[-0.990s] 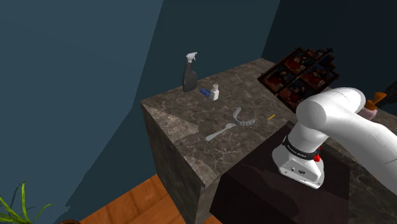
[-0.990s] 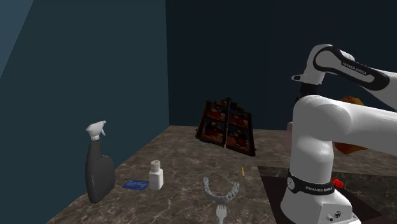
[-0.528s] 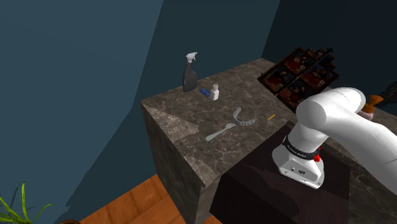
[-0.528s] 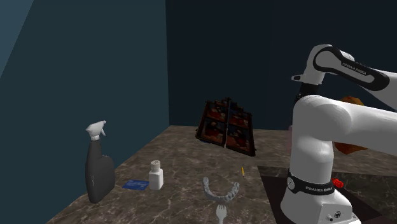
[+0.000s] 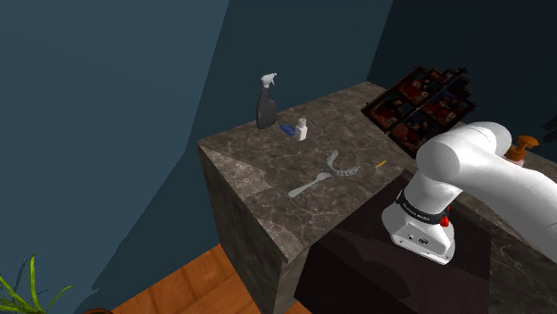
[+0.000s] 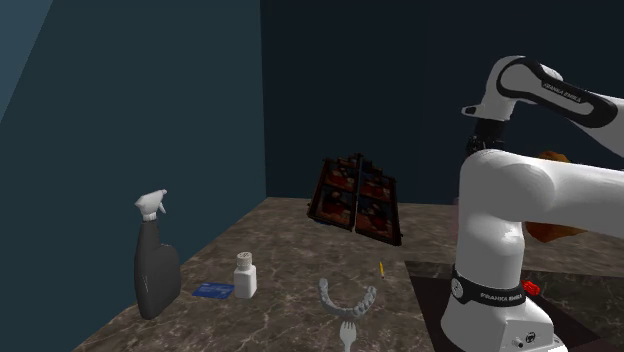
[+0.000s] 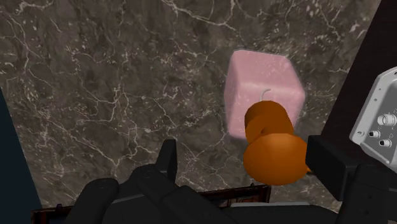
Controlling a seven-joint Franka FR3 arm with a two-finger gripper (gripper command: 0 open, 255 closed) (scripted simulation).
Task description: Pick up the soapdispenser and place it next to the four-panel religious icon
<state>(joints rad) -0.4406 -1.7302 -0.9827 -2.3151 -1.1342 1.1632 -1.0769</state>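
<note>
The soap dispenser (image 7: 264, 89) is a pink block with an orange pump head, standing upright on the dark marble counter (image 7: 114, 83). My gripper (image 7: 248, 162) hangs over it, open. Its black fingers (image 7: 167, 159) stand apart on either side of the pump and do not touch it. In the shoulder view only the orange pump of the dispenser (image 5: 523, 143) peeks out behind my white arm. It is close to the four-panel icon (image 5: 424, 103), a dark-framed picture with red-brown panels leaning at the counter's back. The icon (image 6: 358, 195) also stands against the wall in the second exterior view.
A grey spray bottle (image 5: 266, 103), a small white bottle (image 5: 303, 130) and a blue card (image 5: 286, 129) sit near the counter's far corner. A pale curved tray (image 5: 343, 164), a fork (image 5: 309, 185) and a yellow pencil (image 5: 380, 163) lie mid-counter. My dark stand (image 5: 393, 268) adjoins the counter.
My fingers have opened and let go of the dispenser, which now stands on the counter. The arm's upper part has lifted a little.
</note>
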